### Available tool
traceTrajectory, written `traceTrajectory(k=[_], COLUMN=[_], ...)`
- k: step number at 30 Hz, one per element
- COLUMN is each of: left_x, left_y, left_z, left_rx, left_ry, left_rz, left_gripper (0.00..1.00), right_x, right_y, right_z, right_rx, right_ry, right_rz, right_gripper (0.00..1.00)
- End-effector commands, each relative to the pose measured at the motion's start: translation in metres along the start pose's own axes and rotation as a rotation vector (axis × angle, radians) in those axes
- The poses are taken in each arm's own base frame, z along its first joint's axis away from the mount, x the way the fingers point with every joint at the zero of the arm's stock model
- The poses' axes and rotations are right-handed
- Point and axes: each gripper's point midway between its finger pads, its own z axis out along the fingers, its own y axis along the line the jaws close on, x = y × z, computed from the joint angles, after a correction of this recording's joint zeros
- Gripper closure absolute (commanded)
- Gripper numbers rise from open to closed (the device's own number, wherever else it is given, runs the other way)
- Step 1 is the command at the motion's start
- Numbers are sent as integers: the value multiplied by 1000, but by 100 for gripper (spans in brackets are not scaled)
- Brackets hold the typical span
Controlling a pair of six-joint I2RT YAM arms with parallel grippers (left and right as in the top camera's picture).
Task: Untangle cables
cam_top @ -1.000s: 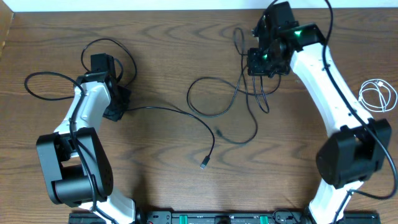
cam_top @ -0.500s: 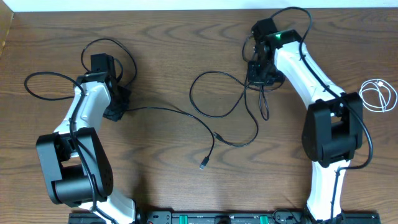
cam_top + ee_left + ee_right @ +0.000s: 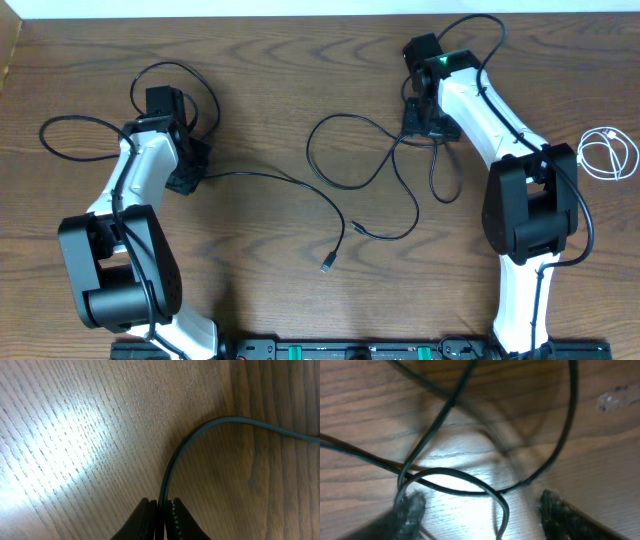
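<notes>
Mostly dark wood-grain table (image 3: 260,90) — black cables (image 3: 164,485) strewn across.

You have nothing to read here. No lettering, label, brand or number can be made out on the black cable (image 3: 173,459), the left arm (image 3: 140,185), the right arm (image 3: 490,115) or the wooden table (image 3: 260,80). The green light (image 3: 443,58) on the right arm is only a glow.
</notes>
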Motion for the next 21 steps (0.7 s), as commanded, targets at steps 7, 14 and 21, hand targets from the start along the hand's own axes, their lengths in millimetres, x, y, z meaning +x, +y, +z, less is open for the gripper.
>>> traceTrajectory(k=[7,14,21], left_x=[2,2,2], left_y=[5,4,4], left_z=[6,6,6], left_rx=[-23,-20,-20], left_ry=[7,6,6], left_rz=[-12,-12,-12], left_gripper=[87,87,87], right_x=[1,8,17], right_y=[-14,-15,2], right_z=[20,46,64], right_rx=[76,63,-43], right_ry=[-30,-38,-13], right_rz=[171,177,185], right_gripper=[1,4,19])
